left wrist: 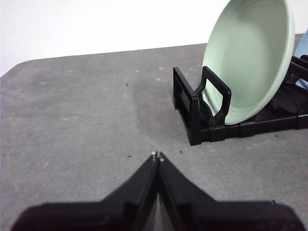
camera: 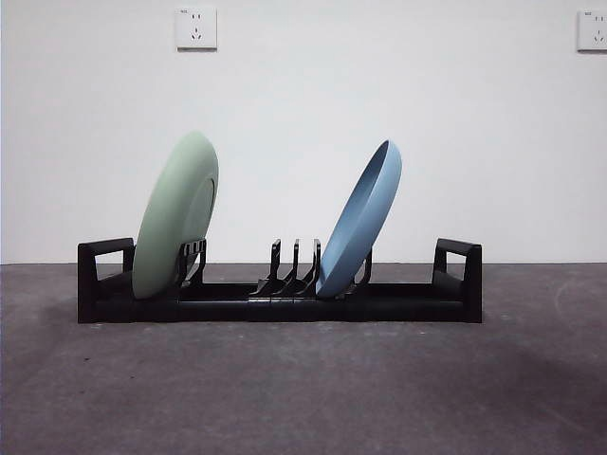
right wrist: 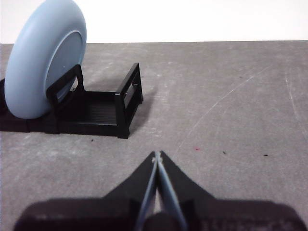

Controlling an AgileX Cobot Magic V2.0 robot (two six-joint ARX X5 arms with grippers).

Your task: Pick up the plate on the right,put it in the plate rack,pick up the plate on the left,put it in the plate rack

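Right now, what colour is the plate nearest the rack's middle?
Blue; the plate shows best in the front view.

Two plates (camera: 176,216) (camera: 360,220) stand in the plate rack (camera: 417,303).

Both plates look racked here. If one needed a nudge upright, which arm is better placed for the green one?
Left. Its shut pincer waits near the rack end holding the green plate; the right pincer, also shut, sits by the blue plate.
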